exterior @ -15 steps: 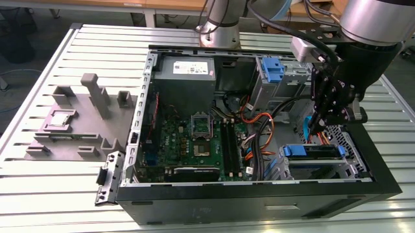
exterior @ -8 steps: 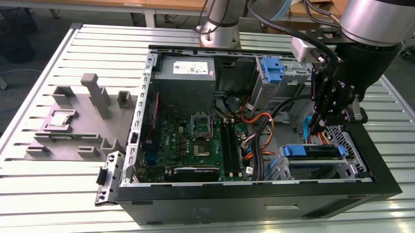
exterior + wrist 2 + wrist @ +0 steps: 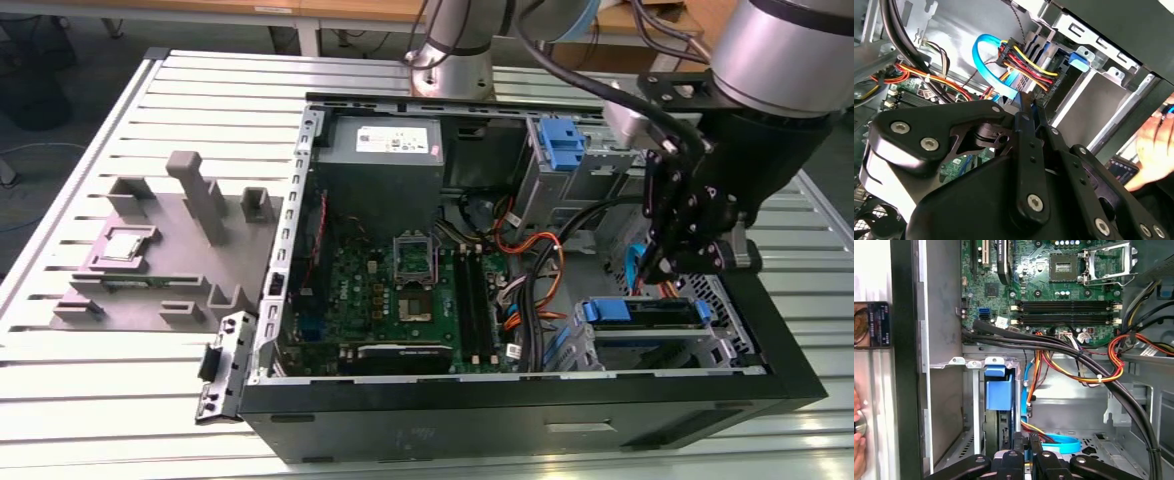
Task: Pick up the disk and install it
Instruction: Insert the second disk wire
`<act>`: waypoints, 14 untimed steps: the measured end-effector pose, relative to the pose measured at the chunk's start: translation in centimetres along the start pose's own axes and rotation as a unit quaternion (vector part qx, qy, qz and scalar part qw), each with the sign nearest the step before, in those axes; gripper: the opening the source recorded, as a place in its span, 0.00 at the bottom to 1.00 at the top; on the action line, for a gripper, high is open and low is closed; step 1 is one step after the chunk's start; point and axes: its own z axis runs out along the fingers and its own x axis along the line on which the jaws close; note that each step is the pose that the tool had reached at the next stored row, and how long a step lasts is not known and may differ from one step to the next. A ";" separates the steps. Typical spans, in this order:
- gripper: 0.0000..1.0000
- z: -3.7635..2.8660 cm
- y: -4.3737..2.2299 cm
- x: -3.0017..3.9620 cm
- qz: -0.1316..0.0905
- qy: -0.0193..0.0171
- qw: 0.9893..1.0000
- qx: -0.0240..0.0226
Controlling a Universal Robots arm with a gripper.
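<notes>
An open case (image 3: 534, 420) lies on the table (image 3: 80, 400). A fixture (image 3: 160, 260) stands beside it on the exterior view's left. Inside, the motherboard (image 3: 400, 300) sits toward that side, the drive cage (image 3: 647, 335) toward the right, with the gripper (image 3: 663, 268) just above the cage.

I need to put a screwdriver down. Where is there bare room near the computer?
The slatted table is bare in front of the grey fixture, on the exterior view's left of the computer case. Inside the case it is crowded: cables and the gripper by the drive cage.
</notes>
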 end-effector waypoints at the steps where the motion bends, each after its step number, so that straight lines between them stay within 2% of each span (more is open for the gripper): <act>1: 0.16 0.05 0.01 0.17 0.000 -0.006 1.000 0.000; 3: 0.16 0.12 0.04 0.51 0.001 -0.016 1.000 0.000; 5: 0.16 0.22 0.05 0.94 0.001 -0.022 1.000 0.000; 6: 0.16 0.27 0.05 1.15 0.002 -0.023 1.000 0.000; 9: 0.16 0.42 0.07 1.62 0.002 -0.026 1.000 0.000; 14: 0.16 0.60 0.07 1.93 0.002 -0.026 1.000 0.000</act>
